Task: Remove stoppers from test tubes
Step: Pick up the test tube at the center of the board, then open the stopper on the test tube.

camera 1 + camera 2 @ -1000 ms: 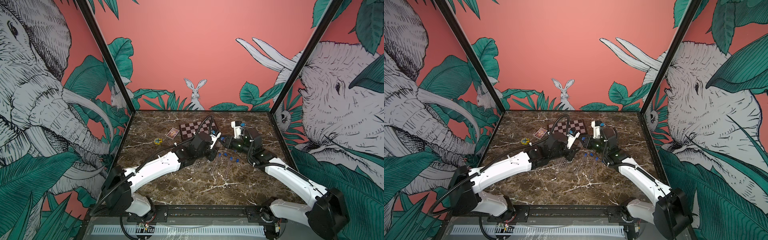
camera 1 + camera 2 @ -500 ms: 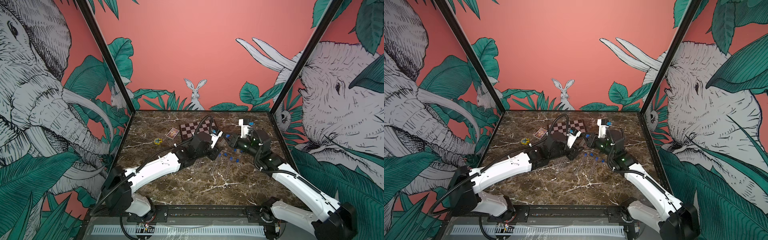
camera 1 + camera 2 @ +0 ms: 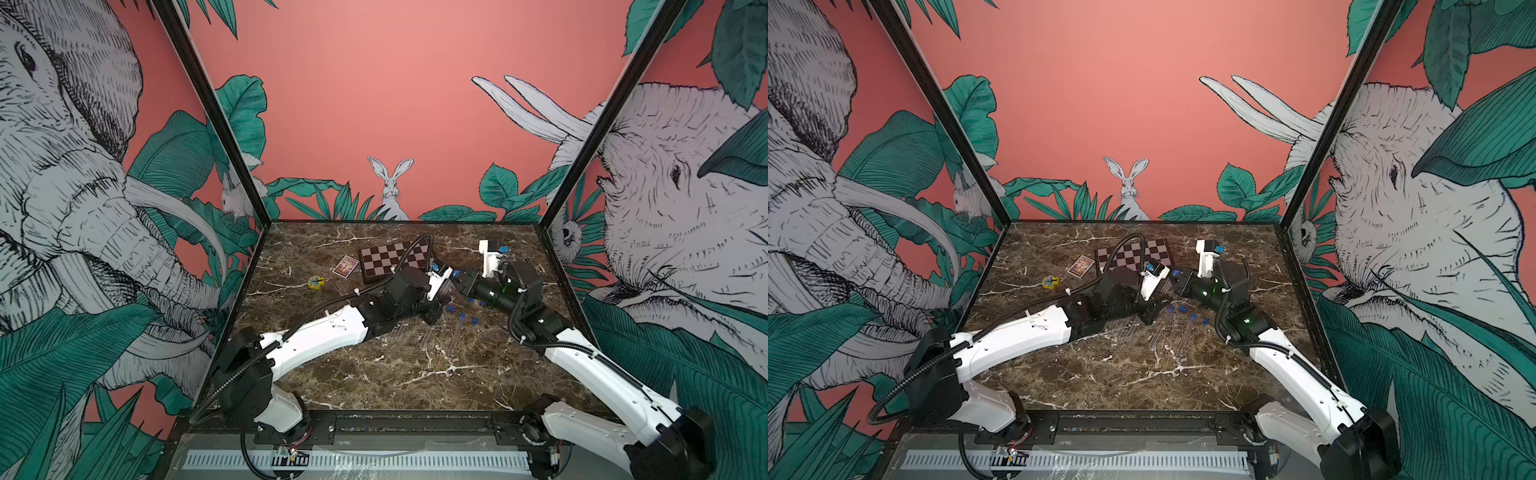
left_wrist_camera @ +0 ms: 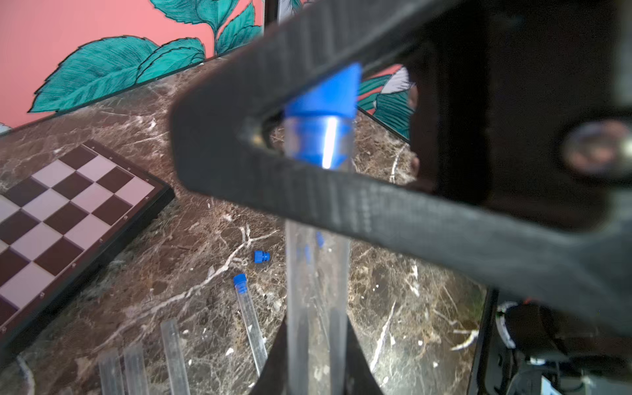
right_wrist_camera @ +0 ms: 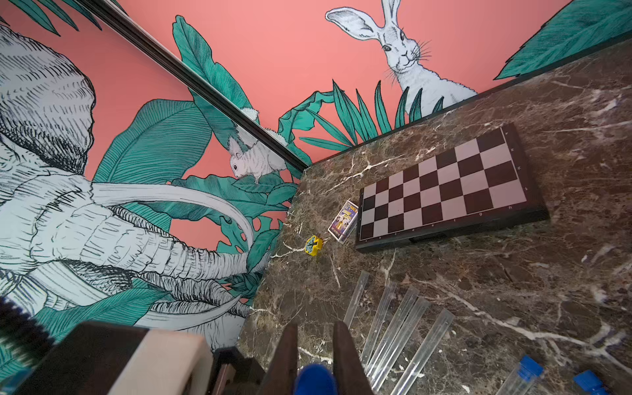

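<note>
My left gripper (image 4: 316,369) is shut on a clear test tube (image 4: 316,273), held off the table. A blue stopper (image 4: 323,92) sits in the tube's mouth, and my right gripper (image 5: 316,338) is shut on it, its black fingers (image 4: 376,212) closing around the cap. In both top views the two grippers meet over mid-table, right (image 3: 459,280) (image 3: 1179,280) and left (image 3: 438,305). Several loose stoppers (image 3: 462,318) (image 3: 1182,308) lie below them. Several empty tubes (image 5: 407,328) lie side by side, and one stoppered tube (image 4: 251,325) lies nearby.
A chessboard (image 3: 395,259) lies at the back, with a small card box (image 3: 345,266) and a yellow-and-blue toy (image 3: 316,282) to its left. Printed walls close in the marble table (image 3: 374,374) on three sides. Another capped tube (image 5: 519,376) lies near my right gripper.
The right arm has shifted slightly to the right and holds there. My left gripper has closed on the tube. Both grippers stay close together over mid-table.
</note>
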You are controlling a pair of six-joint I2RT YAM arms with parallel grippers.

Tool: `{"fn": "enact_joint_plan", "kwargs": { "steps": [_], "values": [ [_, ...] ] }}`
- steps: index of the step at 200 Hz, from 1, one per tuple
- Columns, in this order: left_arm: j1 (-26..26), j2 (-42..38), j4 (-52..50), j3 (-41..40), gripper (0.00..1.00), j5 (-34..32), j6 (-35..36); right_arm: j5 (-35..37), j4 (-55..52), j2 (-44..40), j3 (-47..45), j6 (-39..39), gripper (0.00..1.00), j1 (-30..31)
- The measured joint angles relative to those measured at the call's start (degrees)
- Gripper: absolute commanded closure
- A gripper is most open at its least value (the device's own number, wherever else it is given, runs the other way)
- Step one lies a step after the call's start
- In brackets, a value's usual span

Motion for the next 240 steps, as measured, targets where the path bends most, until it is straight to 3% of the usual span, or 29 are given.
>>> {"fn": "enact_joint_plan", "kwargs": {
  "steps": [11, 27, 49, 76, 162, 240],
  "values": [
    [0.00, 0.00, 0.04, 0.00, 1.00, 0.11, 0.13, 0.07, -0.11, -0.15, -0.04, 0.00, 0.81, 0.00],
    [0.00, 0.00, 0.07, 0.00, 1.00, 0.15, 0.13, 0.50, -0.31, -0.35, -0.04, 0.02, 0.76, 0.00],
    [0.00, -0.02, -0.02, 0.00, 1.00, 0.17, 0.15, 1.86, -1.33, -1.42, -0.04, -0.33, 0.59, 0.00],
    [0.00, -0.02, -0.74, 0.00, 1.00, 0.39, 0.37, 4.83, -4.44, -3.28, 0.50, -1.29, 0.53, 0.00],
    [-1.18, -0.17, -1.20, -0.02, 1.00, 1.09, 1.01, 7.32, -13.66, 1.44, 9.73, 1.44, 0.55, -0.20],
    [-1.40, -0.17, -1.25, -0.02, 1.00, 1.27, 1.62, 5.55, -15.23, 3.82, 9.90, 2.78, 0.73, -0.20]
  ]
}}
